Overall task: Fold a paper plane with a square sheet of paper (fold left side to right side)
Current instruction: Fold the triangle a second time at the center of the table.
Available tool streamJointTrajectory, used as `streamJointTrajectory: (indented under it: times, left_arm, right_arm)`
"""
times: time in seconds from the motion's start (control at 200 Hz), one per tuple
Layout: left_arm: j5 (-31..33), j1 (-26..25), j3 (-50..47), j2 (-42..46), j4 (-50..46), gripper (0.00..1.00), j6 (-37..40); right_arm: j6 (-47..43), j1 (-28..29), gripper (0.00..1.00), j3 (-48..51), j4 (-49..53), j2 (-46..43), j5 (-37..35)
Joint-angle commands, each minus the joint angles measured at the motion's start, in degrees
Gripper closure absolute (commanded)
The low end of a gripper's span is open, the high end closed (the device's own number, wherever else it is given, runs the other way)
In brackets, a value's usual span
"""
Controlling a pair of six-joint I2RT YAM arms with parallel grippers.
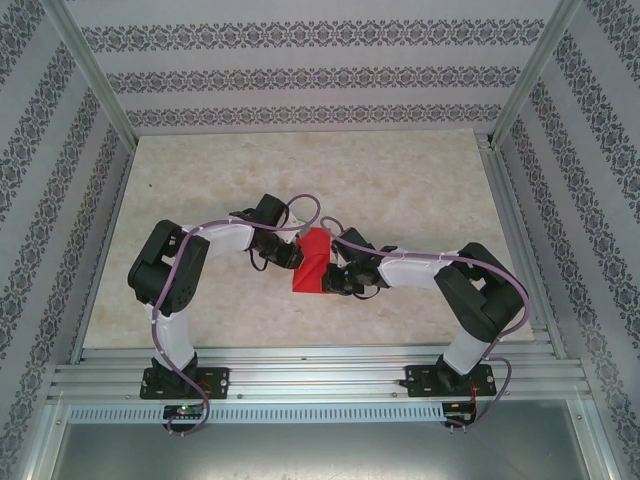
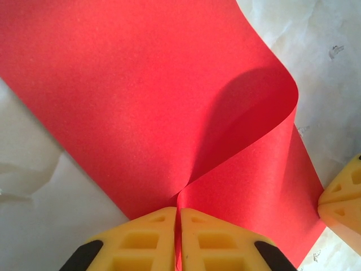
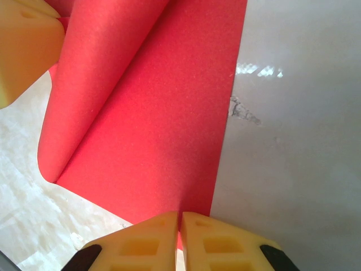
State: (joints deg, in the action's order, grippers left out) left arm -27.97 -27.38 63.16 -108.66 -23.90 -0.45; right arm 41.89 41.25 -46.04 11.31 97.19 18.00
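I'm holding the red paper [image 1: 310, 262] mid-desk [image 1: 400, 190]. My left gripper [image 2: 179, 213] is clamped on a lifted edge, curling it back to the left, away from my right gripper [image 3: 180, 217], which is clamped on the opposite edge. The curl isn't pressed flat yet, so I judge a later fold under way, with the sheet already folded in half.

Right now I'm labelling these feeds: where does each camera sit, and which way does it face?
Top external: above, behind the bases, facing down at the table; left claw and right claw meet at the red paper.
Left wrist: rides the left claw, facing along its yellow fingers.
Right wrist: same, on the right claw.
Shared: both wrist views show curled paper.
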Motion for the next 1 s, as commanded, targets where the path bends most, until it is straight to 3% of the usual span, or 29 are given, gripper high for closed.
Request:
streamJointTrajectory:
  times: [0.0, 0.39, 0.994]
  left_arm:
    - [0.52, 0.4, -1.89, -0.69, 0.52, 0.88, 0.24]
    - [-0.11, 0.08, -4.05, -0.87, 2.34, 0.88, -1.19]
    - [-3.67, -0.92, -5.23, 3.86, 3.89, 0.88, -4.03]
  right_arm:
    - [-0.9, 0.32, 0.86, -0.06, 2.08, 1.53, -2.69]
    - [3.62, -3.19, 0.83, 0.34, -5.82, -4.62, 3.41]
    - [4.63, -3.21, 0.88, 1.04, -3.04, 2.74, 0.99]
